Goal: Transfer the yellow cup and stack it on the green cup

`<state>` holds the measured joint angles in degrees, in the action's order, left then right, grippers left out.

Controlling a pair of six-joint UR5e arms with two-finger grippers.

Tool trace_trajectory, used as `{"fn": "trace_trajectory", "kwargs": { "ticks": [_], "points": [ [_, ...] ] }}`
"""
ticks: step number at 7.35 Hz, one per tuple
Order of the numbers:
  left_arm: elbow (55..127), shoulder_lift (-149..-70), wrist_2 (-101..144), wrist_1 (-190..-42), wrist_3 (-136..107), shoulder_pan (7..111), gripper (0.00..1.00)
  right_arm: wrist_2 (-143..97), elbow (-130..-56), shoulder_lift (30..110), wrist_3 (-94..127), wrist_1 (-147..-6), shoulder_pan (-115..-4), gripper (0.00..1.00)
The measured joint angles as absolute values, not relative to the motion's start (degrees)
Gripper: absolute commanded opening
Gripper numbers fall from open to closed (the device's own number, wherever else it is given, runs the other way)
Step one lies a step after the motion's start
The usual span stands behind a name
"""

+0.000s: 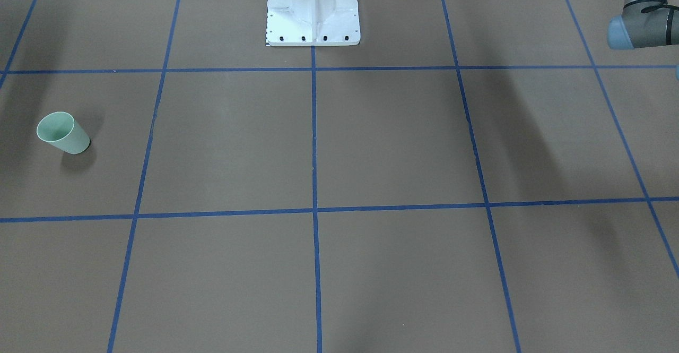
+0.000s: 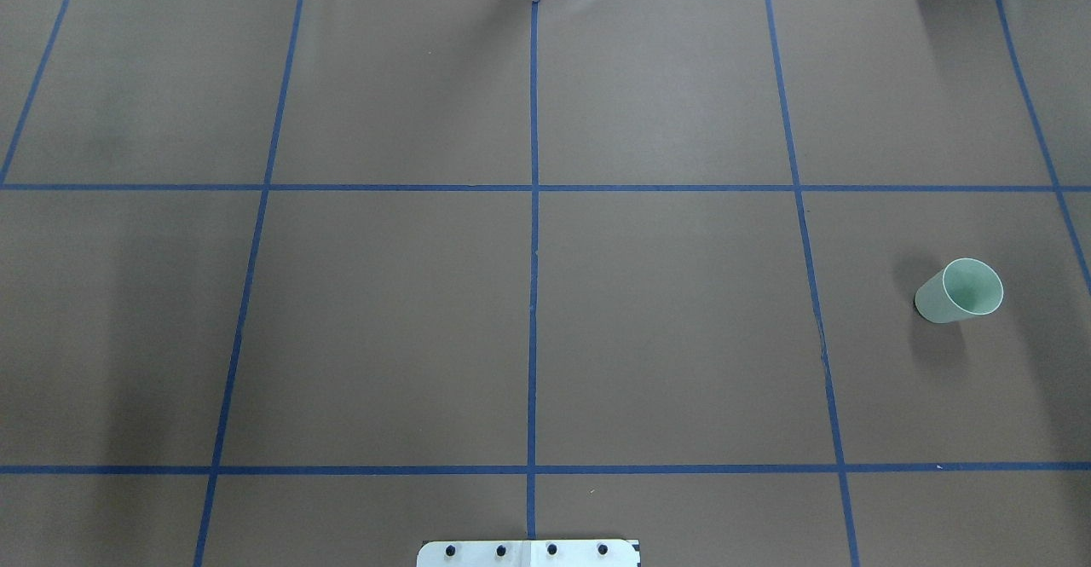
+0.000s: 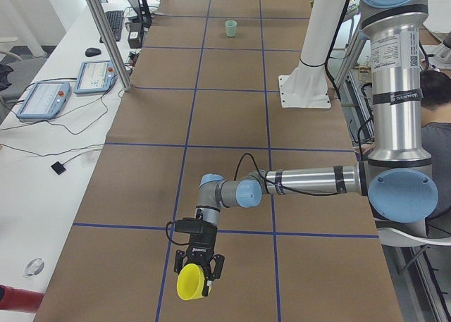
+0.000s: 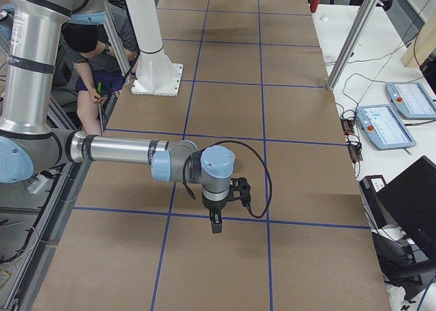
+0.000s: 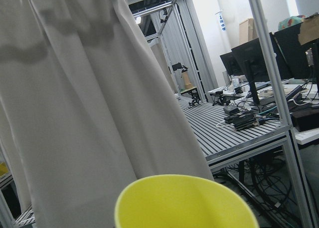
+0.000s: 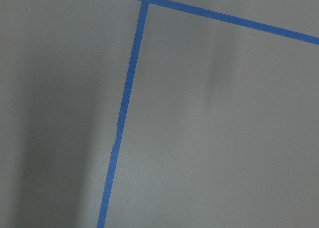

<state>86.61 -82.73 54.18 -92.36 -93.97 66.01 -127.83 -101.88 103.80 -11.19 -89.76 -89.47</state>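
Yellow cup [image 3: 187, 283] at left end effector [image 3: 200, 268] (green cup [image 2: 953, 296] upright).

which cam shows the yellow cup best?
Exterior left: the whole yellow cup shows, tilted, side toward the camera. Left wrist shows only its rim and inside. The other views miss it.

Brown table [image 2: 383, 320] w/ blue tape grid [image 2: 533, 294]; white curtain [image 5: 75, 113], alu frame post [image 3: 107, 33], monitors [image 5: 251, 58].

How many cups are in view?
2. The green cup stands on the table's right side; the yellow cup is at the left tool, near the table's left end. No others seen.
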Motion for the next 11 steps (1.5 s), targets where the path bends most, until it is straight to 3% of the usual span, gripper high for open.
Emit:
{"fn": "trace_trajectory", "kwargs": {
  "ticks": [11],
  "points": [
    [86.20, -89.76, 55.62, -131.62, -59.49, 68.42, 0.00, -127.94, -101.34, 103.45, -11.16, -89.82, -89.47, 1.00]
  ]
}}
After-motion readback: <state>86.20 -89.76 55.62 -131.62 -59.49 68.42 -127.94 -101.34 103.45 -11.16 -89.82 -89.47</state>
